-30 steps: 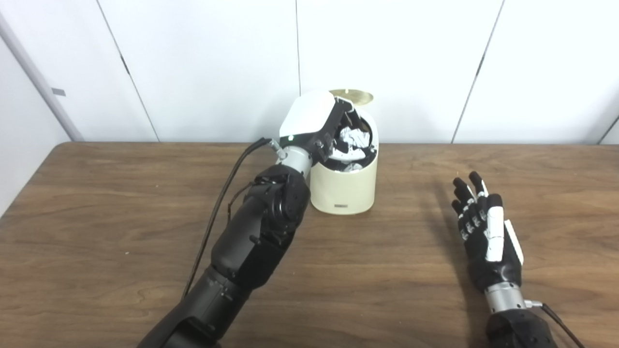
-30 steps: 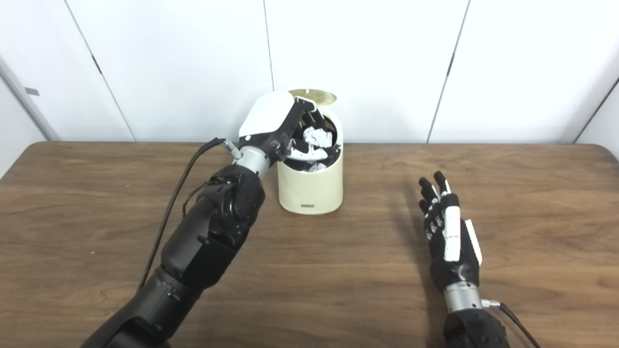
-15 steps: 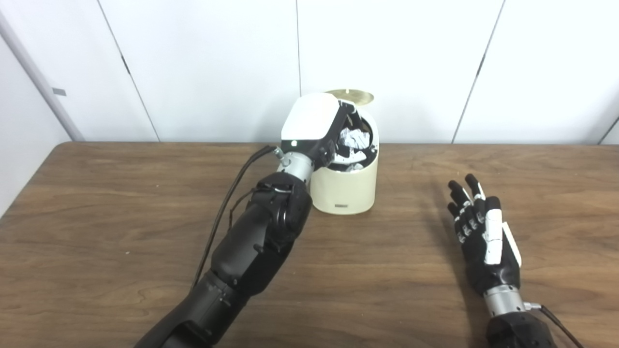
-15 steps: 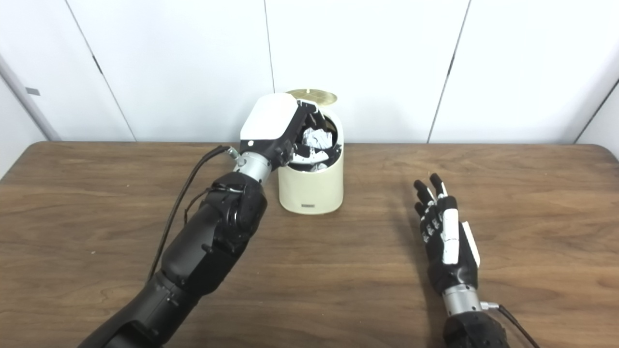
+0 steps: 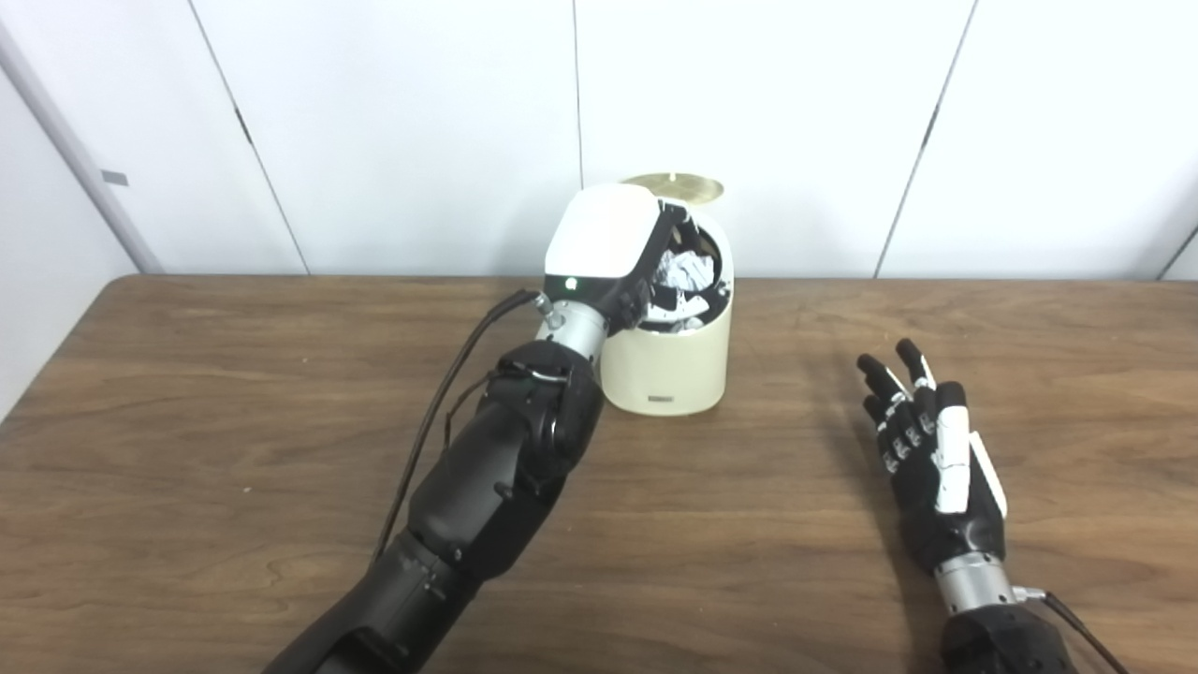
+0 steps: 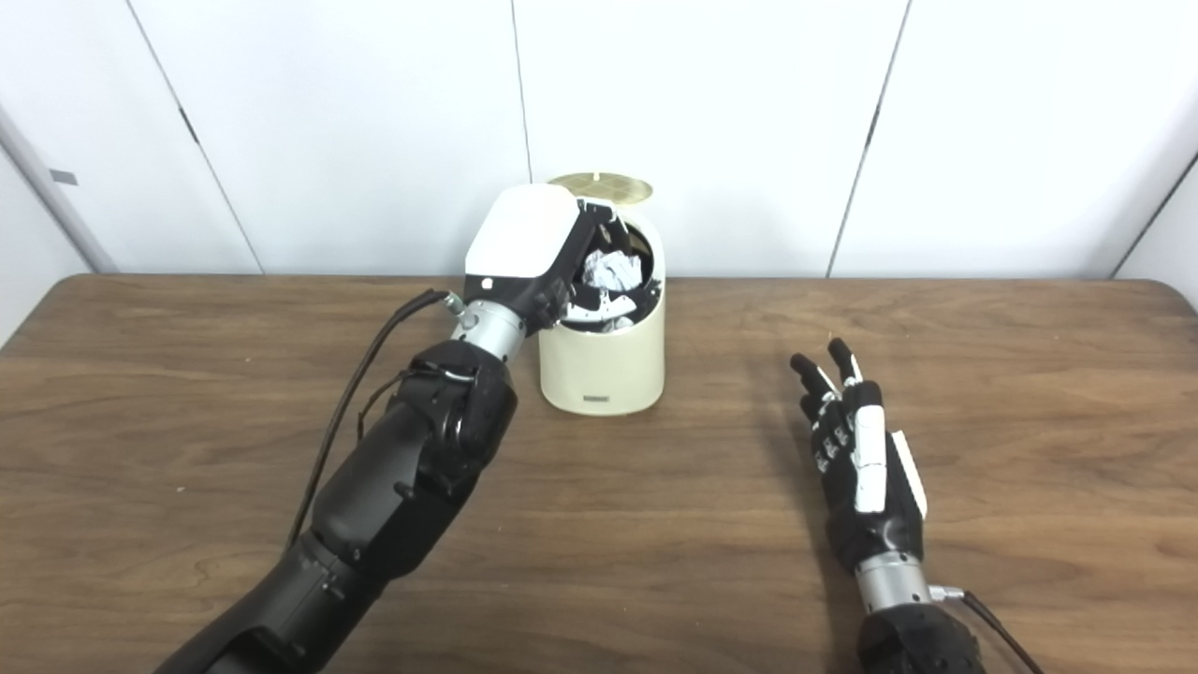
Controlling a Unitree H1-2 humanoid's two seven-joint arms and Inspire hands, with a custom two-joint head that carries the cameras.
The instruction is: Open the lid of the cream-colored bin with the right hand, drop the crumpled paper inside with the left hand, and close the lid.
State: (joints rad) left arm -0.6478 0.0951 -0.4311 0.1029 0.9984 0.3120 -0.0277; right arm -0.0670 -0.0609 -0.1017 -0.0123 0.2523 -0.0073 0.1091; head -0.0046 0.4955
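Note:
The cream-colored bin (image 5: 666, 360) stands at the table's far middle, its round lid (image 5: 674, 185) tipped up at the back with the gold underside showing. My left hand (image 5: 606, 232) reaches over the bin's left rim, white back facing up, fingers curled down into the mouth. The white crumpled paper (image 5: 683, 268) sits inside those fingers, at rim height within the opening. My right hand (image 5: 936, 459) hovers low over the table to the right of the bin, fingers apart and pointing away from me, holding nothing.
The wooden table (image 5: 234, 449) runs wide on both sides of the bin. A white panelled wall (image 5: 421, 122) rises directly behind the table's far edge. A black cable (image 5: 440, 412) hangs along my left forearm.
My right hand has stayed about where it was, to the right of the bin. My left hand has shifted slightly over the bin's mouth, with the paper still inside its fingers.

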